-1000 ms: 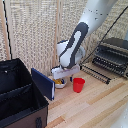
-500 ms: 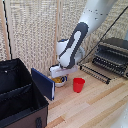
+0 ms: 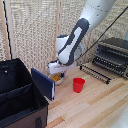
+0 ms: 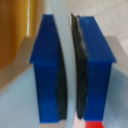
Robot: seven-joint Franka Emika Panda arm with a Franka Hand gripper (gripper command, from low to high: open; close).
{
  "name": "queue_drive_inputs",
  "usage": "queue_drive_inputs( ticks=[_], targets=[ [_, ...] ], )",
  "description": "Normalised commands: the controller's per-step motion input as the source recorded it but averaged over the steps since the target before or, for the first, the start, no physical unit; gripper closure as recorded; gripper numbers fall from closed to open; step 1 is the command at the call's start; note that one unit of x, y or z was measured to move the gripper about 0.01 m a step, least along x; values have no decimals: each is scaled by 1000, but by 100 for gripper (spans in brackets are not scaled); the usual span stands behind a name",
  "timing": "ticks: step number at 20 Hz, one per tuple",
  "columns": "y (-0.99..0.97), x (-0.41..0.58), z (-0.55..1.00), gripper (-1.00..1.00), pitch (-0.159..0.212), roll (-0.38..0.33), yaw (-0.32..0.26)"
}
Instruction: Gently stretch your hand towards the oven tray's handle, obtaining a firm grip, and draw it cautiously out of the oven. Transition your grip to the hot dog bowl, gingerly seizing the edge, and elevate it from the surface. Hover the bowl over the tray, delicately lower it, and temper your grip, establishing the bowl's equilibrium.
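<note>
In the exterior view the end effector (image 3: 57, 71) grips the hot dog bowl (image 3: 56, 78) by its rim on the desk (image 3: 95, 107), beside the red cup (image 3: 78, 84); the oven (image 3: 112, 55) stands well apart. In the wrist view blue fingers (image 4: 49, 70) pinch a thin white edge

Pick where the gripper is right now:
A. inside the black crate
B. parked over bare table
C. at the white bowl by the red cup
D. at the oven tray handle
C: in the exterior view the gripper sits at the hot dog bowl, beside the red cup.
</note>
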Motion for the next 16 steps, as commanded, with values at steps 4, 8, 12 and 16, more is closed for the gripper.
queue_drive_inputs(
  ticks=[4,8,12,16],
  targets=[
    [2,173,741,100,9,0,-53],
    [-1,246,889,100,22,0,-111],
    [-69,299,966,100,24,-17,-162],
    [-159,301,910,100,53,-34,-210]
  ],
)
